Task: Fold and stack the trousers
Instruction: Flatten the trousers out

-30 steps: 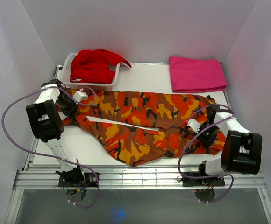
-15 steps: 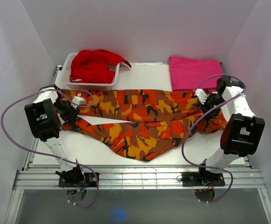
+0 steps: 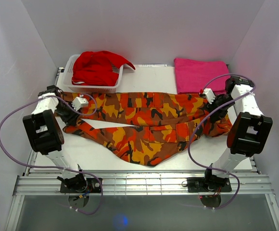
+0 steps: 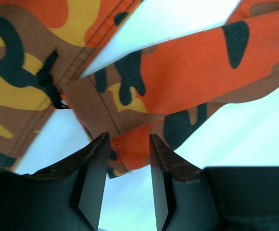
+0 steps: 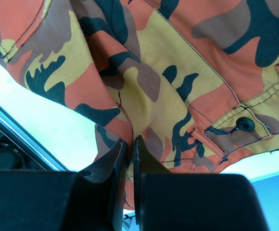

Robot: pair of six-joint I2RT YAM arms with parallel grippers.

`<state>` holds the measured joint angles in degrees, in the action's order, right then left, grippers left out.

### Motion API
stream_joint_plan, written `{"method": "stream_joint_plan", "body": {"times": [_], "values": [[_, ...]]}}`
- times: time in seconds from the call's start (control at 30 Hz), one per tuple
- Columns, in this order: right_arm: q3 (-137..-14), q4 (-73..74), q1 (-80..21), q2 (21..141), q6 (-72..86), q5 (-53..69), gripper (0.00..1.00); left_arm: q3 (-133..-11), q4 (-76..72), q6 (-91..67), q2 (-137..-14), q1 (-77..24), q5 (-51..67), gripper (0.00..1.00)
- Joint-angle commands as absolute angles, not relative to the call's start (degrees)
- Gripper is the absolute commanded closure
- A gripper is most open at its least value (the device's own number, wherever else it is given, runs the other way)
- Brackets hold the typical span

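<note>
Left end effector (image 4: pixel 127 144) sits at the bottom centre, fingers parted. A hemmed corner of the trousers (image 4: pixel 178 72) dips into the gap, unclamped. A black drawstring knot (image 4: pixel 50 82) lies at left, and white bench (image 4: pixel 245 130) shows at lower right.

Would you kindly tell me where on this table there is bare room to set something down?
Bare table shows at the back between the basket and the pink cloth, and along the front edge near the trousers, at both corners. The middle is crowded: the trousers span it, with the left tool and right tool at their ends.
</note>
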<state>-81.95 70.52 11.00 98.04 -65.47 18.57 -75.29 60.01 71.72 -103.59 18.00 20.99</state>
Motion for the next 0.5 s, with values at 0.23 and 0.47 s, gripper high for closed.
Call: {"method": "stream_joint_plan", "body": {"times": [0.23, 0.47], "values": [[-83.85, 71.28, 11.78, 98.88, -63.72, 20.74, 0.92, -67.42, 51.53, 91.37, -94.4, 18.46, 20.39, 0.5], [-83.5, 71.45, 11.78, 99.14, -63.46, 20.57, 0.92, -60.47, 45.45, 106.15, -90.26, 18.72, 21.36, 0.42]]}}
